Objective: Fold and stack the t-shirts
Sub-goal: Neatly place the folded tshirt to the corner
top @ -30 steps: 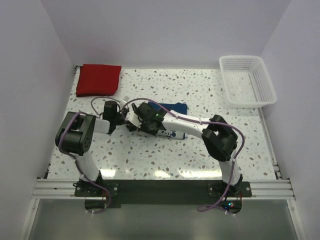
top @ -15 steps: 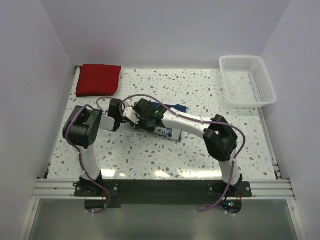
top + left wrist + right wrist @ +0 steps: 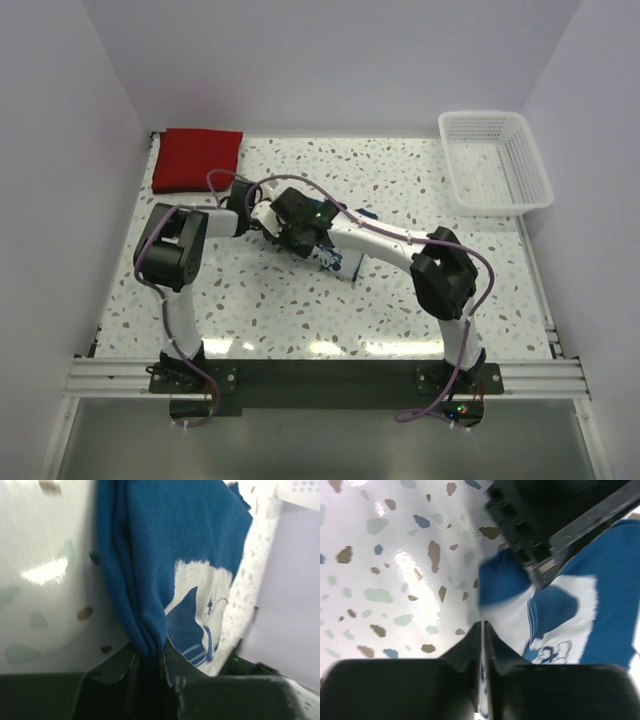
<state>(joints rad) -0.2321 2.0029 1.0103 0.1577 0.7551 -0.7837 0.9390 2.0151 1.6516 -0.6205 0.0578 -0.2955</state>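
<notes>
Matt cloth shirt, seemingly glossy table

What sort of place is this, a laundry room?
Likely a robot test booth, not a laundry: bare white walls box in a speckled table, left arm and right arm bolted to a metal rail.

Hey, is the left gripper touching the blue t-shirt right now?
Touching. The left wrist view shows the left gripper pinching a bunched fold of the blue t-shirt between its fingers, with no gap.

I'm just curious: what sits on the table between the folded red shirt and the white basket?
Nothing. In the top view, only bare speckled tabletop runs between the red shirt and the basket.
</notes>
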